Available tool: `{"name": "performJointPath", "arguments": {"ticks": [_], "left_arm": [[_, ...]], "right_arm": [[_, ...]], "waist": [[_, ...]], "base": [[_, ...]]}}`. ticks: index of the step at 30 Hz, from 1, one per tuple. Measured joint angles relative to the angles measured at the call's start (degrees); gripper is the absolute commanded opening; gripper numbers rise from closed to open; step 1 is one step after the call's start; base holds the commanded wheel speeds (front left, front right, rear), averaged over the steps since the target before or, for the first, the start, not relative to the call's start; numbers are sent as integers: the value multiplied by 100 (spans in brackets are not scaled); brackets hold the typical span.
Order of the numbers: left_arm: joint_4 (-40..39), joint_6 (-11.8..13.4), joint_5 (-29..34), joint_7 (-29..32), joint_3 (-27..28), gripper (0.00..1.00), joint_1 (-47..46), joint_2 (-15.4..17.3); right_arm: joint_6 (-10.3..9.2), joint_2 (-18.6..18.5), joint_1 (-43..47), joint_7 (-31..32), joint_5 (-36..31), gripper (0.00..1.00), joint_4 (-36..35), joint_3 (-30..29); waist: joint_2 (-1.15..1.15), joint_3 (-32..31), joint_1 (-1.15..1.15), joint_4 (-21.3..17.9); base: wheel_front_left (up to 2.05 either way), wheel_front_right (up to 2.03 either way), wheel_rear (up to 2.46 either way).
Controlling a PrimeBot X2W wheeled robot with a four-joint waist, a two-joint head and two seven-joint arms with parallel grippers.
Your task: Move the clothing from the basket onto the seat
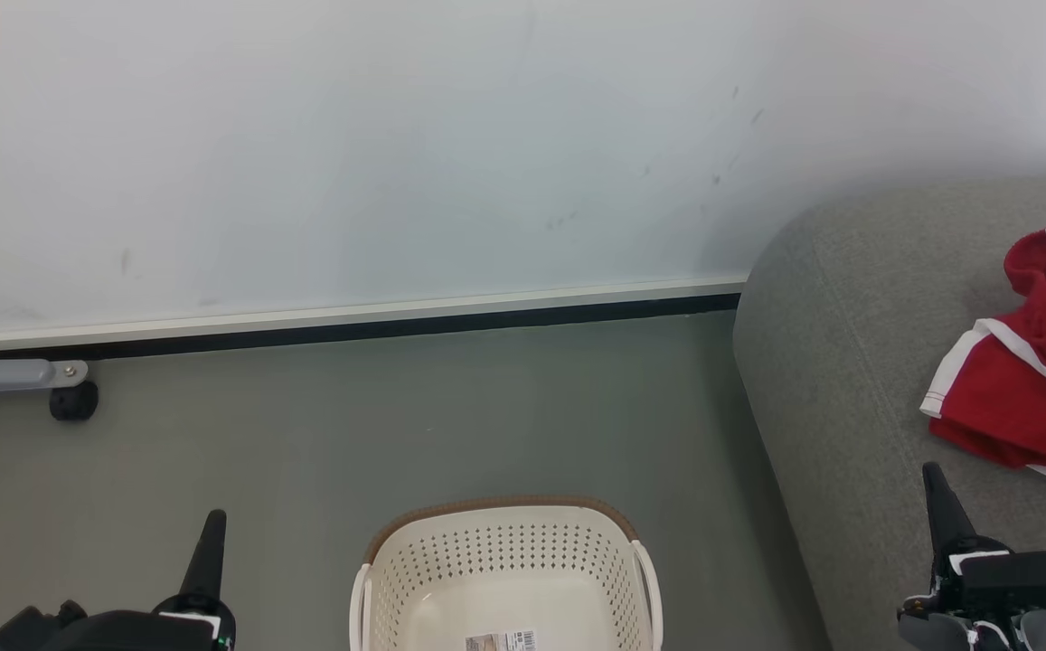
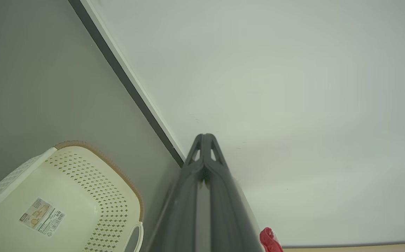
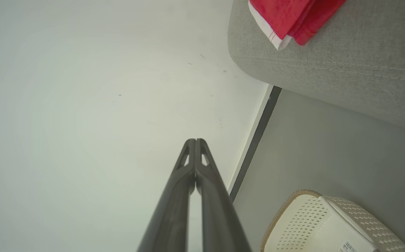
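The cream basket (image 1: 504,579) with a brown rim stands on the floor at the bottom centre, holding nothing but a label on its bottom; it also shows as the basket (image 2: 65,199) and the basket (image 3: 328,224). Red clothing (image 1: 1029,371) with white trim lies bunched on the grey seat (image 1: 848,362) at the right, seen too as clothing (image 3: 290,17) on the seat (image 3: 346,66). My left gripper (image 1: 212,520) is at the lower left, shut with nothing held (image 2: 205,137). My right gripper (image 1: 931,472) hovers over the seat's front part, below the clothing, also shut and holding nothing (image 3: 195,141).
A pale wall (image 1: 396,154) with a white and dark baseboard (image 1: 351,321) runs behind the grey floor (image 1: 396,425). A grey metal leg with a black caster (image 1: 73,400) stands at the far left by the wall.
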Motion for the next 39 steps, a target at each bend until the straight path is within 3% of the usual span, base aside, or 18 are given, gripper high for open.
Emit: {"name": "performJointPath", "arguments": {"ticks": [20, 39], "left_arm": [[188, -294, -1470, 196, 147, 0, -211, -60], [190, -294, -1485, 196, 147, 0, -212, -64]], "right_arm": [[231, 253, 226, 336, 1251, 0, -143, -523], [231, 254, 227, 335, 1252, 0, -156, -527]], "waist": [[0, -10, 0, 108], [0, -10, 0, 108]], "base": [[0, 0, 0], [0, 0, 0]]}}
